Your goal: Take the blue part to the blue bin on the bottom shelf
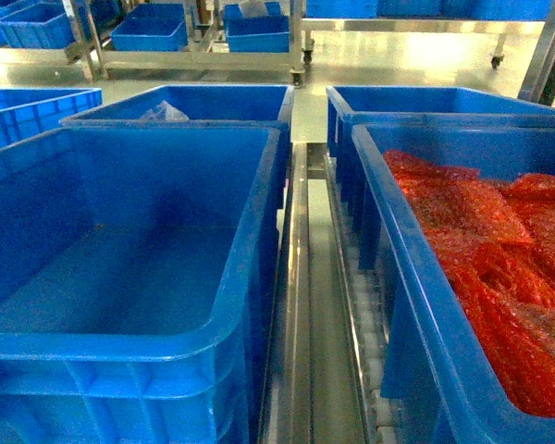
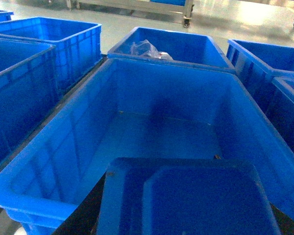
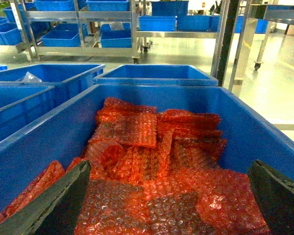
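Head view: blue bin (image 1: 120, 277) fills the left half, its floor bare, with the steel rails and white rollers of the bottom shelf (image 1: 305, 305) running between it and the crate of red bubble-wrap packets (image 1: 499, 277) on the right. Neither arm shows here, nor the blue part.

Left wrist view: blue part (image 2: 186, 200) sits at the bottom edge, right under the camera and over the bin's near rim; the bin's long axis runs away from the lens. Left pincer fingers show at both sides of the block, so I judge it held.

Right wrist view: right pincer (image 3: 161, 205) spread wide, empty, over the packets; the right arm is plainly nearer.
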